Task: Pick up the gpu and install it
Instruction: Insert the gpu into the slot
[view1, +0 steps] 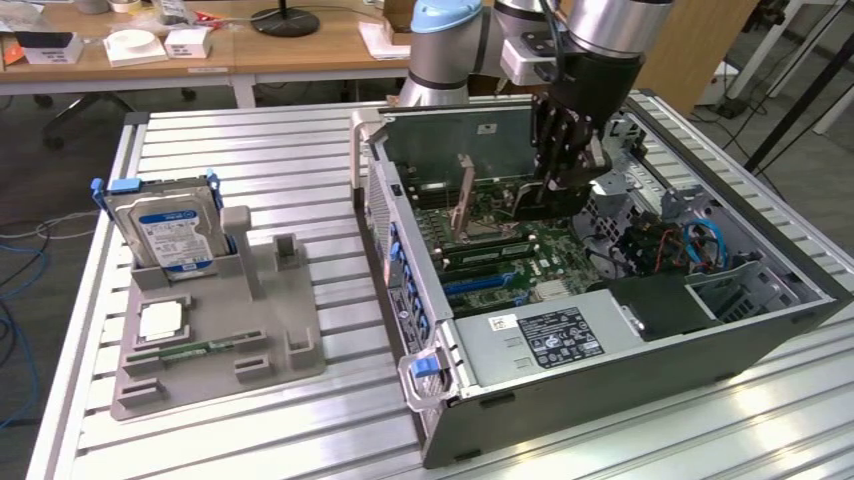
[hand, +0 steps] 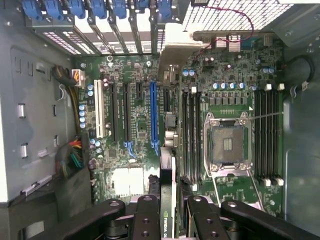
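In the wrist view, white letters on the gpu (hand: 167, 192) are spelling NVIDIA. In the exterior view, the blue-and-white label (view1: 174, 240) on the hard drive (view1: 130, 212), standing near the table's (view1: 267, 140) edge at the exterior view's left, is carrying print too small to read. The black label (view1: 561, 335) and the white sticker (view1: 501, 322) on the power supply (view1: 497, 366), at the computer case's (view1: 641, 390) near corner, are staying illegible too.

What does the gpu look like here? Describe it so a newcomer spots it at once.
Start at the open computer case. Above its green motherboard hangs the gripper, and the gpu is the thin black card clamped in it. Unlike the silver hard drive standing outside the case, it is black and flat.
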